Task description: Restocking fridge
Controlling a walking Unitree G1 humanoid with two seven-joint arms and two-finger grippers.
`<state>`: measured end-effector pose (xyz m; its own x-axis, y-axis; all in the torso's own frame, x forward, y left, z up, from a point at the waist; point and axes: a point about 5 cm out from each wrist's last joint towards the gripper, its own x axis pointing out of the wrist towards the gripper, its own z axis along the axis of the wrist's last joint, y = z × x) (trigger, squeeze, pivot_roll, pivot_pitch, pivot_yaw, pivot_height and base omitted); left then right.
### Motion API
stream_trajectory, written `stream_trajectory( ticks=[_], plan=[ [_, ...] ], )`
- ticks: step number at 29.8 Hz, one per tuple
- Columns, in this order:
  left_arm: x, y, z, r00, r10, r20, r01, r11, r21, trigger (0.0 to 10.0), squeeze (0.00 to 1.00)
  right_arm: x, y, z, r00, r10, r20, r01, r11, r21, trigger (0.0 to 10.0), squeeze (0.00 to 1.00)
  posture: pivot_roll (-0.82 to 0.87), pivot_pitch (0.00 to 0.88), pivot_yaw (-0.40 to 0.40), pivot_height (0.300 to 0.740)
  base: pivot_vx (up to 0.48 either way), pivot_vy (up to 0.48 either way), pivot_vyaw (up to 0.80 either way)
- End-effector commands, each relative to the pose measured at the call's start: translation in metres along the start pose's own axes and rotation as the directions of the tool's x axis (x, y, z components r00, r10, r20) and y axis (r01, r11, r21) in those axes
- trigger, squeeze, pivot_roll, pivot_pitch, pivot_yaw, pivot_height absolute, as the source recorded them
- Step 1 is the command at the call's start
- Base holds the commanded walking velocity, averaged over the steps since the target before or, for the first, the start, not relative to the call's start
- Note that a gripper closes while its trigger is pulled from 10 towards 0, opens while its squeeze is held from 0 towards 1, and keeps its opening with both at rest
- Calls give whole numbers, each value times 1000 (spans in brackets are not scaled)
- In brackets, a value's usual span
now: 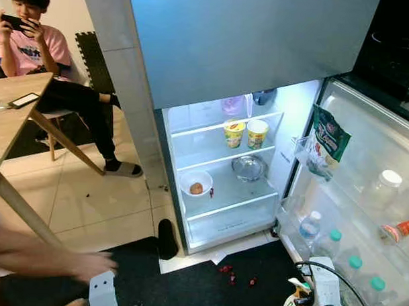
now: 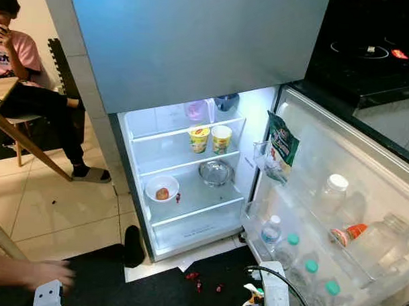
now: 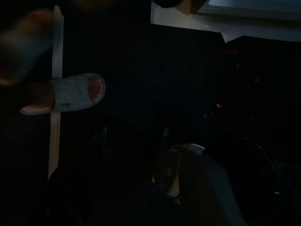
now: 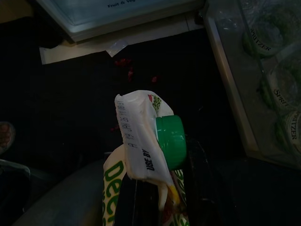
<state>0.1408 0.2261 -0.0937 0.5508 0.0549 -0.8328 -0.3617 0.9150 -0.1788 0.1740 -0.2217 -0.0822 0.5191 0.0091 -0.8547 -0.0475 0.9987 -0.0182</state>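
Note:
The fridge (image 1: 224,167) stands open in front of me, lit inside. Two noodle cups (image 1: 245,133) sit on its upper shelf. Below them are a steel bowl (image 1: 248,167) and a white bowl (image 1: 196,183) holding a round brown fruit. The open door (image 1: 364,199) carries a green bag (image 1: 328,140) and several capped bottles (image 1: 332,241). My right gripper (image 4: 160,188) hangs low beside the door, shut on a white-and-green carton (image 4: 141,136) with a green cap (image 4: 170,141); the carton (image 1: 295,300) stays over the mat. My left arm (image 1: 102,292) hangs low at the left.
A person's bare arm (image 1: 46,258) reaches in close to my left arm. Another person (image 1: 40,53) sits by a wooden table (image 1: 11,113). Red bits (image 1: 230,271) lie on the black mat (image 1: 206,287), next to a black slipper (image 1: 166,237). A foot in a grey slipper (image 3: 70,94) is nearby.

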Motion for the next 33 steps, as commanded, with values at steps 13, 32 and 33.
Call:
stream_trajectory(
  ticks=[13, 32, 33],
  plan=[
    [-1, 0, -7, 1000, 3, -26, -3, 1000, 5, 10000, 0, 0, -1, 1, 1000, 5, -2, -5, 1000, -6, 10000, 0, -37, 0, 32, 740, -344, 0, 0],
    [-1, 0, -8, 1000, 3, -31, -3, 1000, 8, 10000, 0, 0, 0, -1, 1000, 8, -8, -8, 1000, -8, 10000, 0, -39, 0, 31, 740, -398, 0, 0],
    [-1, 0, -8, 1000, 3, -31, -3, 1000, 8, 10000, 0, 0, 0, -1, 1000, 8, -8, -8, 1000, -8, 10000, 0, -39, 0, 31, 740, -409, 0, 0]
  ],
)
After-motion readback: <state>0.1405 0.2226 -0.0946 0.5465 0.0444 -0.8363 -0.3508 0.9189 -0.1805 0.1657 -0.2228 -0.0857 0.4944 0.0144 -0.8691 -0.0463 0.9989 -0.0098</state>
